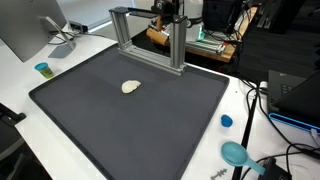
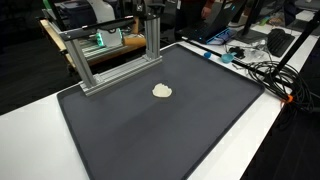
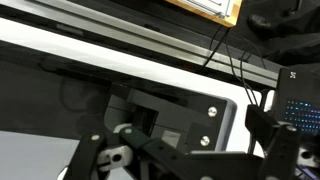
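In an exterior view, a monitor (image 1: 28, 30) stands at the far left on the white table (image 1: 20, 95), with a small teal cup (image 1: 42, 69) just in front of it, beside the mat's corner. A dark mat (image 1: 120, 125) covers most of the table. On it lies 1 pale, cream-coloured lump (image 1: 131, 87), alone and well apart from everything else; in the opposite exterior view the same lump (image 2: 162, 91) sits near the mat's middle.

Behind it an aluminium frame (image 1: 150, 35) stands along the mat's far edge. The arm (image 1: 170, 10) hangs above and behind this frame, high off the mat and well away from the lump.

Further right, a blue cap (image 1: 226, 121) lies on the white table just off the mat, a teal round object (image 1: 236, 153) lies nearer the front edge, and cables (image 1: 275, 125) trail across the right side.

In the wrist view the gripper (image 3: 185, 160) shows at the bottom edge, its jaws spread apart with nothing between them. Beyond it the camera takes in dark equipment and wires rather than the mat, so the lump is out of that view.
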Motion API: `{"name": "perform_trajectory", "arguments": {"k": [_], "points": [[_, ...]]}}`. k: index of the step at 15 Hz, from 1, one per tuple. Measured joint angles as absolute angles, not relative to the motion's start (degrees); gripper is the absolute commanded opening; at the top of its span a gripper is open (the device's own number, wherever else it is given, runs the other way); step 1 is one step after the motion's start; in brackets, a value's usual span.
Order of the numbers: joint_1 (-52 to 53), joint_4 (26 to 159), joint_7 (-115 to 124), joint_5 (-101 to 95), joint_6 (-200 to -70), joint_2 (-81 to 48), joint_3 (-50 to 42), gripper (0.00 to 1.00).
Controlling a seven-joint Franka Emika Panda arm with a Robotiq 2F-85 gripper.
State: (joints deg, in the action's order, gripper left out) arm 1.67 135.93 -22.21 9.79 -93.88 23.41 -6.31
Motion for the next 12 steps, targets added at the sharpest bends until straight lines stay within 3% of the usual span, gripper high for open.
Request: {"name": "perform_trajectory", "arguments": {"k": [5,12], "points": [[1.5,135.4,-22.5,9.7,-93.9,22.2,-7.0,1.0],[1.8,135.6,-21.4,-5.3,-93.1,20.2,-1.5,1.0]]}}
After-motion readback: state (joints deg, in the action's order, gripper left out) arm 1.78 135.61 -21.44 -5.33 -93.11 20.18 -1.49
